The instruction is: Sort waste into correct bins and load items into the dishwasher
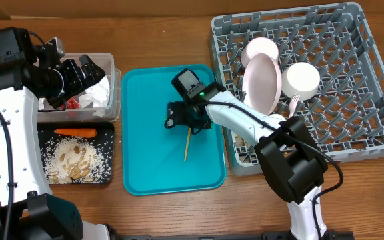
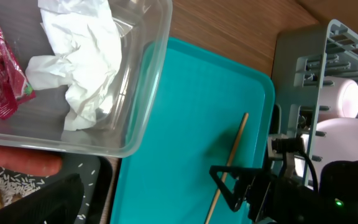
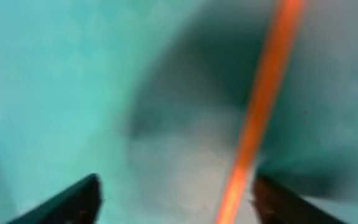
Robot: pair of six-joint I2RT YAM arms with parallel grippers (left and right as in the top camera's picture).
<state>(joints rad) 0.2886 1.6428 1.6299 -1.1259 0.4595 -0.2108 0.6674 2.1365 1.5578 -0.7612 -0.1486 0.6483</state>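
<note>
Straddling the wooden stick (image 1: 186,148) with my right gripper (image 1: 184,125), jaws apart, nothing clamped. It lies flat on the teal tray (image 1: 145,93), long axis running toward and away from me. Overhead hides part; my wrist view, blurred, shows it beside one finger. My left gripper (image 1: 91,72) is spread wide, empty.

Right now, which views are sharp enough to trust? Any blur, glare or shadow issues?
Overhead: sharp and evenly lit, with only a soft shadow on the teal tray. Left wrist: sharp, with a slight sheen on the wall of the clear tub. Right wrist: badly out of focus, with the wooden stick showing as an orange smear with no clean edges.
</note>
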